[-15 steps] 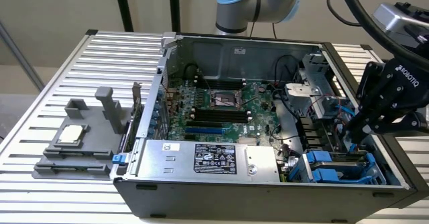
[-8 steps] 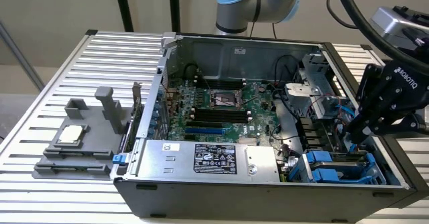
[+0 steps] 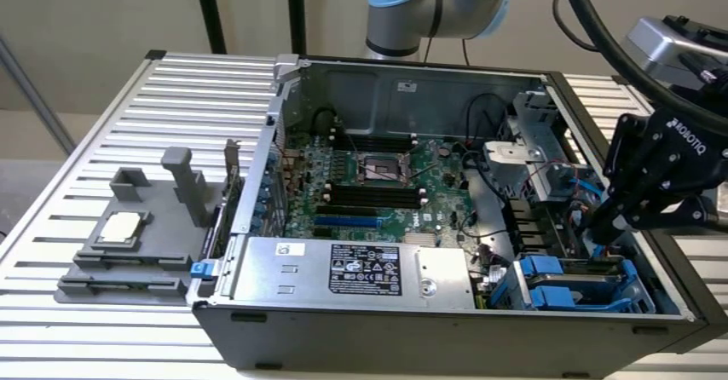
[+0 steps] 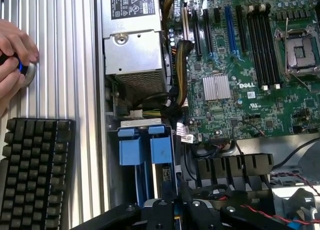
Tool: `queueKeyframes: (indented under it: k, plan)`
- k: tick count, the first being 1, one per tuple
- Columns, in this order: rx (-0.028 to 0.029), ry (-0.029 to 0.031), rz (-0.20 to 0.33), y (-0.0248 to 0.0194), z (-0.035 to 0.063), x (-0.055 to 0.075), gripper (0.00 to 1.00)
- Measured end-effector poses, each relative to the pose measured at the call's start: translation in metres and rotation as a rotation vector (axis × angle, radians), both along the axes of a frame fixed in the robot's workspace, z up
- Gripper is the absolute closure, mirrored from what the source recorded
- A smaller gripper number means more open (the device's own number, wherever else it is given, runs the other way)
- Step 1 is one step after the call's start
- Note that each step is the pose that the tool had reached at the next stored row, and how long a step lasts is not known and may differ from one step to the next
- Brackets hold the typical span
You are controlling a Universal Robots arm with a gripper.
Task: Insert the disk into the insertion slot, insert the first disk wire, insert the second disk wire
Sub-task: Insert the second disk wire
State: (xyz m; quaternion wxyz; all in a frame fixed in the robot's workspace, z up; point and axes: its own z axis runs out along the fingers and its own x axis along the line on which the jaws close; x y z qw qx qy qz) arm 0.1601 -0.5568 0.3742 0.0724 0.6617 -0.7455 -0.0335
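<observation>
One pincer (image 3: 601,227) hovers just beside the insertion slot (image 3: 574,285).

- Insertion slot (image 3: 580,282): dark grey with bright blue latches.
- Motherboard (image 3: 370,184): green.
- Power-supply box (image 3: 341,269): silver, black label.
- Keyboard (image 4: 35,172): black.
- Gripper (image 3: 620,218): black.
</observation>
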Motion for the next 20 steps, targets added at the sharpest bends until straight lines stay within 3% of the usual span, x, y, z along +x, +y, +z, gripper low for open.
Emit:
queueKeyframes:
  k: [6, 14, 17, 19, 20]
  plan:
    - [0.0011, -0.0069, 0.024, -0.0033, -0.0017, -0.008, 0.84]
    - [0.0133, -0.0190, 0.063, -0.0116, -0.0109, -0.011, 0.84]
    - [0.0244, -0.0266, 0.076, -0.0133, -0.0135, -0.013, 0.84]
    - [0.0372, -0.0349, 0.083, -0.0139, -0.0144, -0.013, 0.84]
    - [0.0463, -0.0394, 0.085, -0.0144, -0.0148, -0.013, 0.84]
